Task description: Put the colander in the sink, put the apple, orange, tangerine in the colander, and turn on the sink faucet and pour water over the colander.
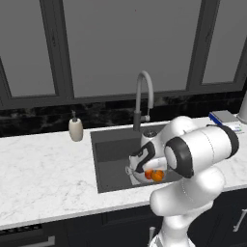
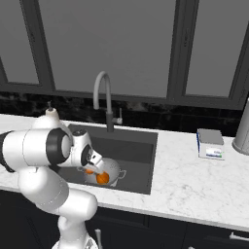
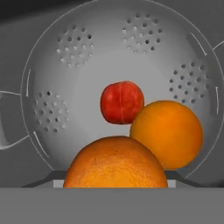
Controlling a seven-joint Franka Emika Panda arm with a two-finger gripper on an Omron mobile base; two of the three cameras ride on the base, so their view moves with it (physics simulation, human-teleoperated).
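Observation:
The silver colander (image 3: 78, 74) stands in the dark sink (image 1: 113, 144), at the near middle of the basin (image 2: 138, 141). Inside it lie the red apple (image 3: 121, 103) and, to its right, the bright orange (image 3: 168, 133). A deeper orange fruit, the tangerine (image 3: 116, 164), sits closest to the hand camera and hides the fingertips. My gripper (image 2: 91, 168) hangs just above the colander (image 2: 113, 170), shut on that tangerine (image 2: 89, 170). From the left base view the gripper (image 1: 146, 169) points down over the fruit. The gooseneck faucet (image 1: 144, 91) stands behind the sink, with no water visible.
A cream soap bottle (image 1: 75, 128) stands on the marble counter left of the sink. A flat blue-and-white box (image 2: 210, 143) and a grey cylinder (image 2: 242, 131) sit on the right counter. Dark windows run behind the faucet (image 2: 102, 92).

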